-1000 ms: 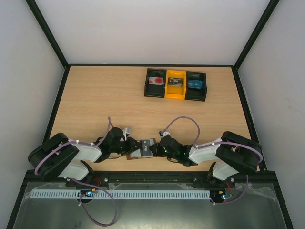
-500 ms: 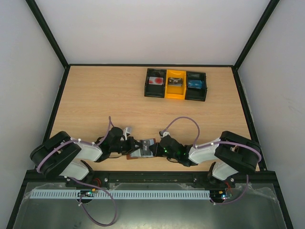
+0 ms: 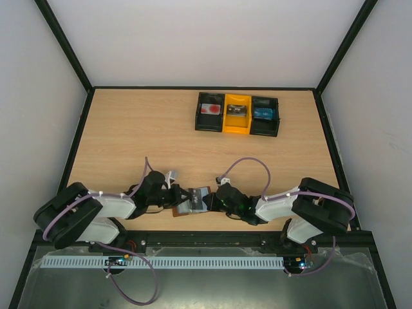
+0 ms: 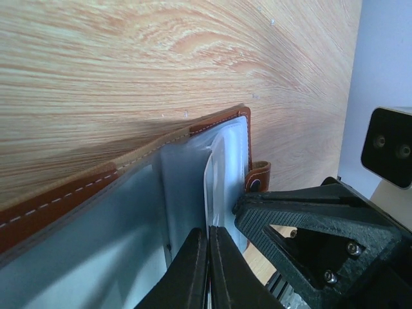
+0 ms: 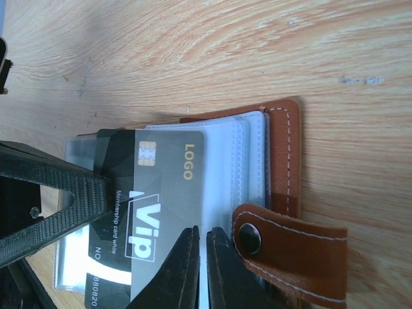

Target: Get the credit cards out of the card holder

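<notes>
The left gripper [image 4: 207, 233] has just nipped shut on the card holder [image 3: 191, 206]; no card is out yet.

On the wooden table [image 3: 129, 135], well apart from the black-and-yellow tray [image 3: 237, 132], both arms meet over the brown card holder at the near edge. The left gripper, slightly parted a second ago, is now pressed together on a thin pale sleeve leaf [image 4: 210, 187]. Whether a card sits in that pinch I cannot tell. The right gripper [image 5: 203, 235] is squeezed onto the holder beside the snap tab [image 5: 290, 238]. A grey VIP card [image 5: 151, 206] shows among the sleeves, so the pull looks ready to begin.

Wooden table [image 3: 129, 135]: card holder [image 3: 185, 207], tray [image 3: 237, 131]
</notes>
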